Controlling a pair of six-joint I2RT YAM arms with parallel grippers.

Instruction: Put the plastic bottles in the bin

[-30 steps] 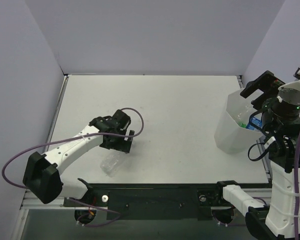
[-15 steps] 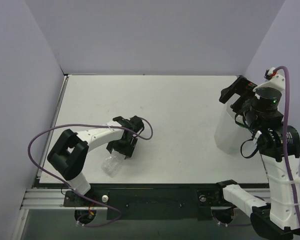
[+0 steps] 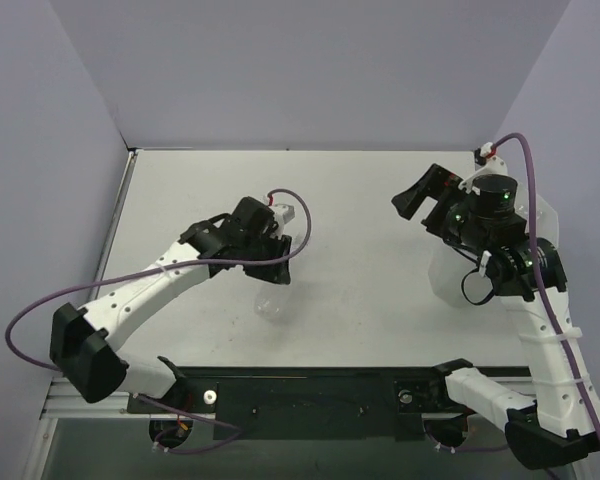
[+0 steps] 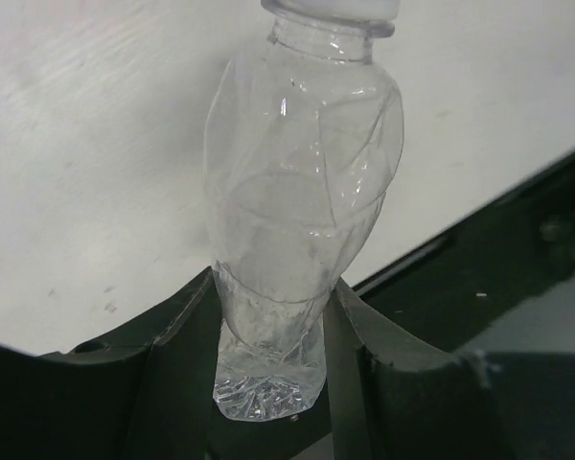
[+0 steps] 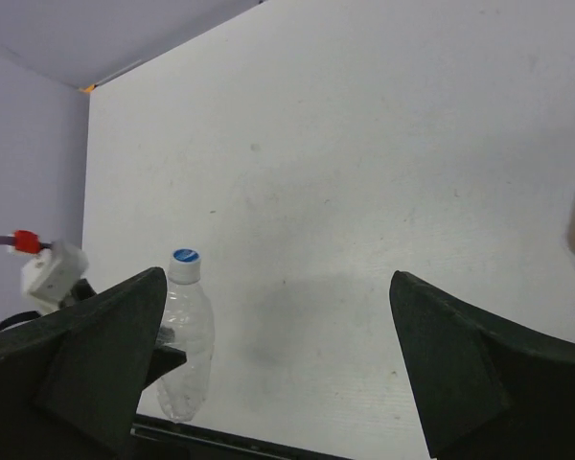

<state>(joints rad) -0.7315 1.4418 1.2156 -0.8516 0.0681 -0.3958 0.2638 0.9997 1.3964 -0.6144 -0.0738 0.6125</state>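
Note:
My left gripper (image 4: pixel 273 287) is shut on a clear plastic bottle (image 4: pixel 302 192) near its crumpled base, with the cap end pointing away. From above, the left gripper (image 3: pixel 268 268) sits left of the table's middle with the bottle (image 3: pixel 272 300) sticking out toward the near edge. The right wrist view shows the same bottle (image 5: pixel 184 345) with a white, blue-topped cap. My right gripper (image 3: pixel 430 203) hangs open and empty beside the bin (image 3: pixel 448 272), on its left. The white translucent bin is partly hidden behind the right arm, and I cannot see into it. No other plastic bottles show.
Grey walls close the table (image 3: pixel 360 200) on the left, back and right. The black base rail (image 3: pixel 310 385) runs along the near edge. A purple cable (image 3: pixel 40 315) loops off the left arm.
My left gripper closed on the clear bottle and carried it right, away from where it lay. My right arm swung left, from over the bin to beside it, jaws still open.

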